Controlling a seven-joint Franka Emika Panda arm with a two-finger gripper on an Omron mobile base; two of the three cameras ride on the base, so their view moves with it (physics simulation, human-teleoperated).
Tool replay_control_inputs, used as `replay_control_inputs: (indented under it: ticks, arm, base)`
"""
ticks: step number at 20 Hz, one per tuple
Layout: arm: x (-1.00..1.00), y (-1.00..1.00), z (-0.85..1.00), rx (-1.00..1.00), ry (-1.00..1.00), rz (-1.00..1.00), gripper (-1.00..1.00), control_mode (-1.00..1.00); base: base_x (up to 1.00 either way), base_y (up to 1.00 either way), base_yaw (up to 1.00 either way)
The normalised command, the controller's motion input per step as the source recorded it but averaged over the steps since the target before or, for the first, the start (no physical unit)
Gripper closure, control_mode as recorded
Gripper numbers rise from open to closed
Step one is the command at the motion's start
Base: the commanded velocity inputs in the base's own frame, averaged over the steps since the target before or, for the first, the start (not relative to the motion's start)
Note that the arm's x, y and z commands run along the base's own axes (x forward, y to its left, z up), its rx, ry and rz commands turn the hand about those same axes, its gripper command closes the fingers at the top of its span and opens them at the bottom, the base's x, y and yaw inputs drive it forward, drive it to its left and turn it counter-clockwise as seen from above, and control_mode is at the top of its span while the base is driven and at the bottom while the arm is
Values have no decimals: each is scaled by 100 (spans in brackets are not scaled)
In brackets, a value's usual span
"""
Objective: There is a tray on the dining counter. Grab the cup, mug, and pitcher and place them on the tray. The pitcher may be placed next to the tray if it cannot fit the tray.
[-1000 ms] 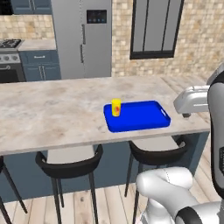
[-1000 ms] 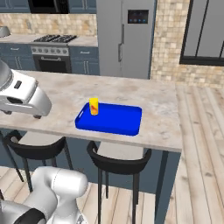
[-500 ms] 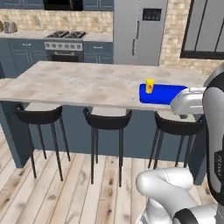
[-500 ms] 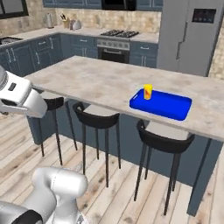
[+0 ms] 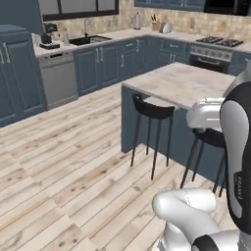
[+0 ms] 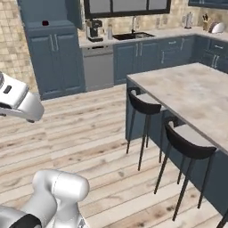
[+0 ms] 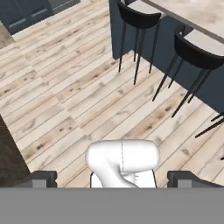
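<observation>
The dining counter (image 5: 182, 82) with its pale marbled top stands to the right (image 6: 191, 87), and its corner shows in the hand view (image 7: 199, 12). The tray and the cup are out of view. A slim grey pitcher (image 6: 109, 32) stands on the far kitchen worktop beside the coffee machine (image 5: 66, 38). A tiny dark maroon mug (image 6: 44, 23) sits on the dark blue-grey cabinet shelf, too small to show its handle. My gripper (image 7: 113, 178) hangs over the wooden floor, open, its fingertips (image 7: 41, 178) wide apart with nothing between them.
Black bar stools (image 5: 152, 109) (image 6: 187, 142) line the counter's near side. Blue cabinets, a dishwasher (image 6: 98, 67), a sink (image 5: 93, 38) and a stove (image 5: 215, 41) run along the far walls. Wide wooden floor (image 5: 68, 162) lies in between.
The whole picture has swung: the base has turned away from the counter's middle, so the tray and cup have left view. The gripper stays open.
</observation>
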Motion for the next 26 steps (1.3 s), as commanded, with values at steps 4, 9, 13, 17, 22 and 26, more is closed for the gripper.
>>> replay_control_inputs:
  ticks: [4,9,13,17,22,26]
  arm:
    - [0,0,0,0,0,0,-100,100]
    - [0,0,0,0,0,0,-100,100]
    - [0,0,0,0,0,0,-100,100]
    - [0,0,0,0,0,0,-100,100]
    - [0,0,0,0,0,0,-100,100]
    - [0,0,0,0,0,0,-100,100]
  base:
    - [7,31,92]
    - [72,7,59]
    - [99,-5,-2]
    - [100,5,-17]
    - [100,13,0]
    - [100,10,16]
